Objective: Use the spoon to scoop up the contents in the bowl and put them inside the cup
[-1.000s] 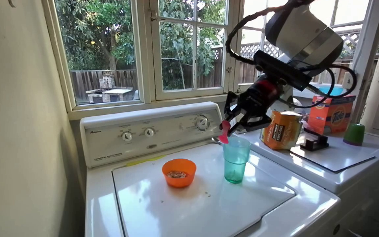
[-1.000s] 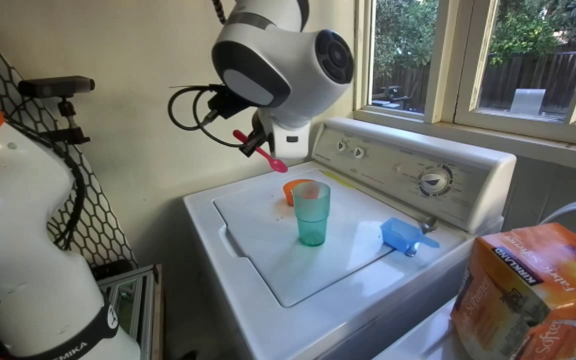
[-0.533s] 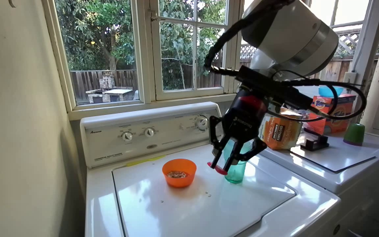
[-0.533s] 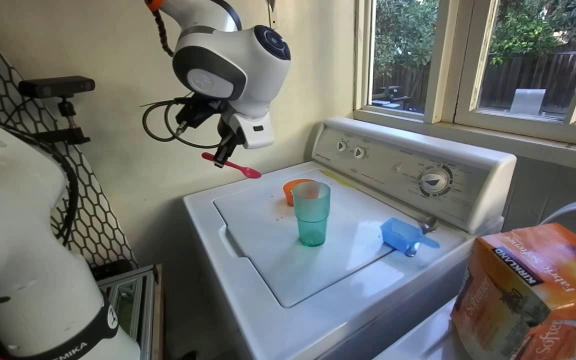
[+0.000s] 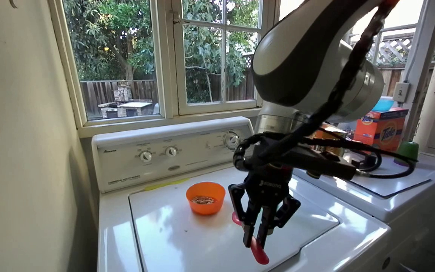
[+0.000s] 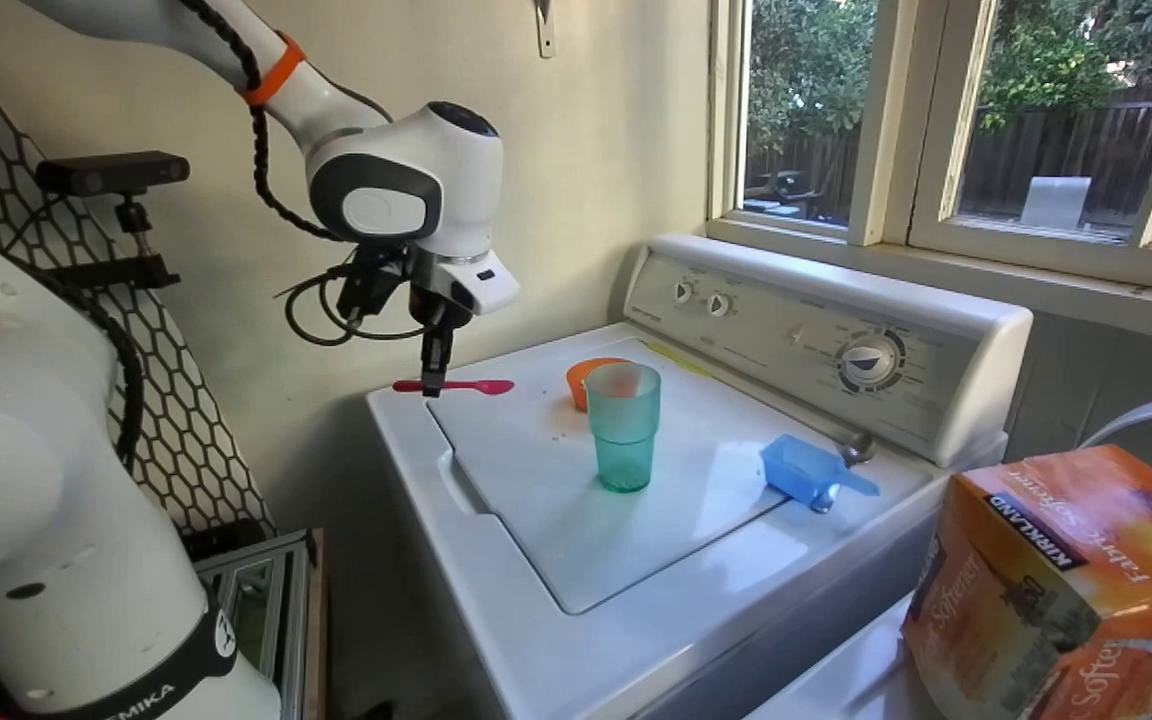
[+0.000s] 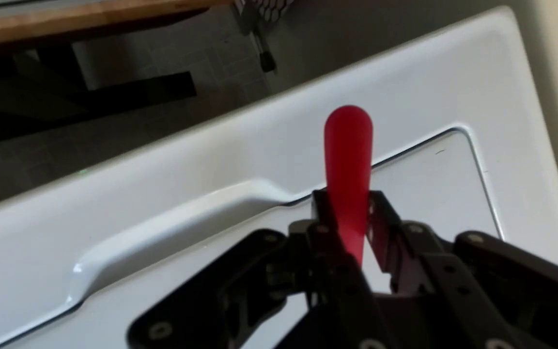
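My gripper (image 5: 254,241) is shut on the handle of the red-pink spoon (image 5: 259,254) and holds it out toward the washer's front edge. In an exterior view the gripper (image 6: 432,388) holds the spoon (image 6: 491,387) about level, its scoop end toward the bowl side. In the wrist view the spoon's handle end (image 7: 349,140) stands out between the fingertips (image 7: 347,203). The orange bowl (image 5: 206,207) sits on the washer lid with small flaky contents (image 5: 202,200); it also shows behind the cup (image 6: 578,384). The teal-green cup (image 6: 624,430) stands upright; in the opposite exterior view my gripper largely hides it.
A blue scoop (image 6: 806,470) and a metal spoon (image 6: 856,448) lie near the control panel (image 5: 187,151). An orange softener box (image 6: 1056,590), a Tide box (image 5: 381,128) and a small green cup (image 5: 408,150) stand on the neighbouring machine. A yellow strip (image 5: 166,184) lies behind the bowl.
My gripper has moved down and away from the cup toward the washer's front edge, carrying the spoon. The spoon has turned from tilted to about level. The bowl and cup have not moved.
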Controlling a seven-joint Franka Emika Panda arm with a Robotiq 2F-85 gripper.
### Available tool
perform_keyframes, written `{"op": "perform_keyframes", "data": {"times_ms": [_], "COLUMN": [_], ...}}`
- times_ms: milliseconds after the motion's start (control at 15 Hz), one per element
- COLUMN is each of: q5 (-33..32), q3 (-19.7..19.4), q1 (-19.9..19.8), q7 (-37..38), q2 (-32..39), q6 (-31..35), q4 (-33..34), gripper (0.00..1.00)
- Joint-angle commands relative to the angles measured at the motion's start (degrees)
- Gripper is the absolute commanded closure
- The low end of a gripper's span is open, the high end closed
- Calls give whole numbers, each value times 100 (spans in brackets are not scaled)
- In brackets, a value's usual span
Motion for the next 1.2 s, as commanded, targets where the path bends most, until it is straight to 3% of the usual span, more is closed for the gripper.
{"op": "perform_keyframes", "data": {"times_ms": [0,200,467,667,800,1000,1133], "q5": [61,427,421,347,-249,-691,-623], "q3": [622,1121,1612,1647,1632,1596,1451], "q1": [-20,-82,-49,300,437,303,267], "q7": [-201,-495,-1078,-1618,-1634,-1913,-2336], "q2": [428,776,1386,1958,2419,2814,2961], "q6": [1456,2938,4907,6326,7191,7342,7236], "q4": [2,9,2,-4,-6,-12,-10], "gripper": [94,94,94,94,94,94,94]}}
